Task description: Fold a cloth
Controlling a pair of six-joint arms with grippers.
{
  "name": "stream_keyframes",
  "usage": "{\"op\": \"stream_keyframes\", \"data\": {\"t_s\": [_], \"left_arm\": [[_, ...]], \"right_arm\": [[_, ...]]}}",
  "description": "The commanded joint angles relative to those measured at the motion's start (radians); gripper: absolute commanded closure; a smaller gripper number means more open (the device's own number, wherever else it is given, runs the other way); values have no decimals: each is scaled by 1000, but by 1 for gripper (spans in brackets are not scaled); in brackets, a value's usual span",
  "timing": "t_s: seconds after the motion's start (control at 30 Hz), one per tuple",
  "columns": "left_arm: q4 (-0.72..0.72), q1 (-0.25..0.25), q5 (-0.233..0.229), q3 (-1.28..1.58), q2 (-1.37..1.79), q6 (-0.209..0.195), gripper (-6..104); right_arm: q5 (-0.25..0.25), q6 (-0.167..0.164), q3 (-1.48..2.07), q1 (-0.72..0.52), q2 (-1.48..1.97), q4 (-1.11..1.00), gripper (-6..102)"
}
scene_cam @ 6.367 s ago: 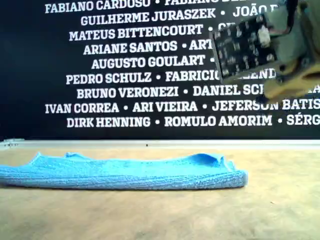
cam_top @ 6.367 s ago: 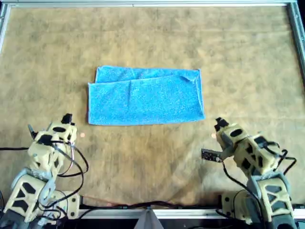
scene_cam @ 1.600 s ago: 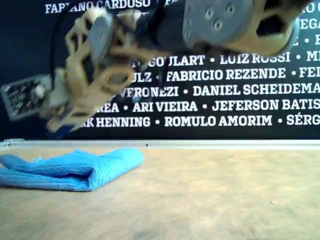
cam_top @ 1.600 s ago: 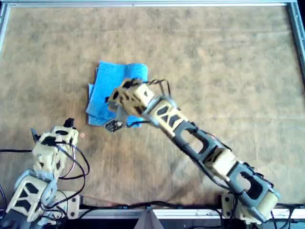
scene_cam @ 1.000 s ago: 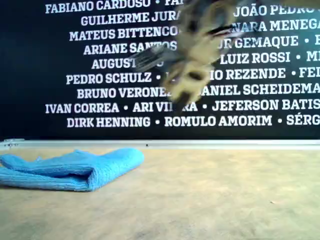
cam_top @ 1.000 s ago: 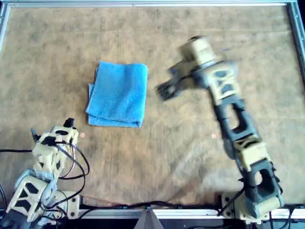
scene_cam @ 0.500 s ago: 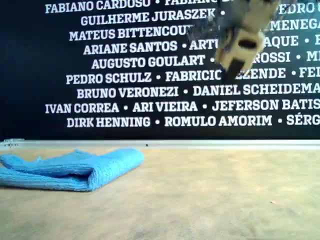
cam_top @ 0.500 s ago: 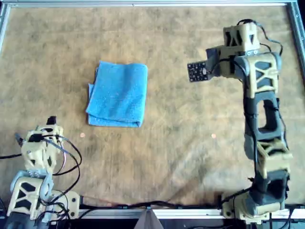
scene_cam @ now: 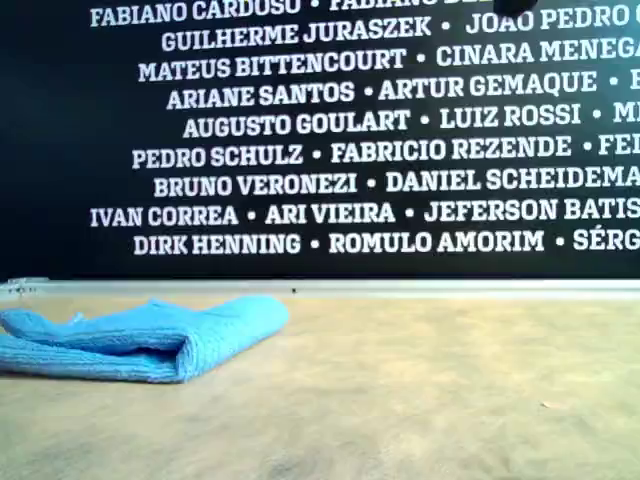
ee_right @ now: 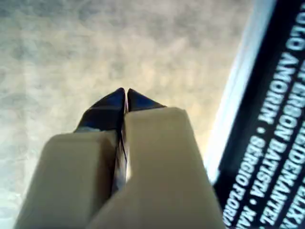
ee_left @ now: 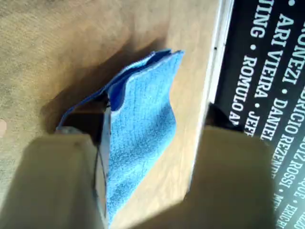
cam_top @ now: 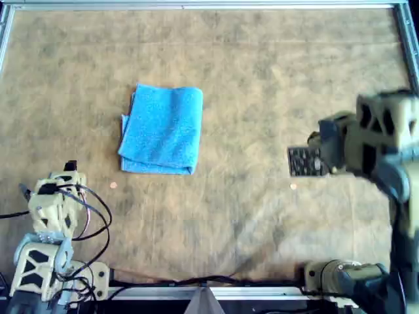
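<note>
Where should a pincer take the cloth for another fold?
Probably at the layered open edges of the cloth, on the overhead view's left, coming from that side. The opposite edge is a rounded fold, so the layers are free on the left but not there.

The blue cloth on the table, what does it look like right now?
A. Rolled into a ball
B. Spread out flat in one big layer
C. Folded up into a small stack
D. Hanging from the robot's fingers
C. The cloth lies folded in layers on the table, with no gripper touching it.
</note>
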Motion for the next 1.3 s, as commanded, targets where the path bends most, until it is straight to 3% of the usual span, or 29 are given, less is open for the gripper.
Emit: {"op": "stream_keyframes", "data": {"t_s": [0.0, 0.13, 0.4, 0.5, 0.93, 1.17, 1.27], "left_arm": [[0, 8, 6, -43, 15, 2, 41], [0, 8, 8, -43, 17, 2, 47], [0, 23, 8, -20, 18, 2, 53], [0, 23, 8, -20, 18, 2, 59], [0, 25, 8, -18, 20, -9, 97], [0, 28, 8, 6, 21, -12, 100], [0, 63, 9, 60, 23, -12, 100]], "right_arm": [[6, -6, 153, -6, 190, -163, 97], [41, -6, 420, -6, 397, -353, 97], [296, -6, 977, -3, 796, -710, 97], [339, -6, 1146, -3, 913, -827, 97], [347, -8, 1443, -6, 1045, -1129, 97], [347, -8, 1611, -72, 1045, -1270, 97], [345, -8, 1634, -95, 1045, -1273, 97]]}}
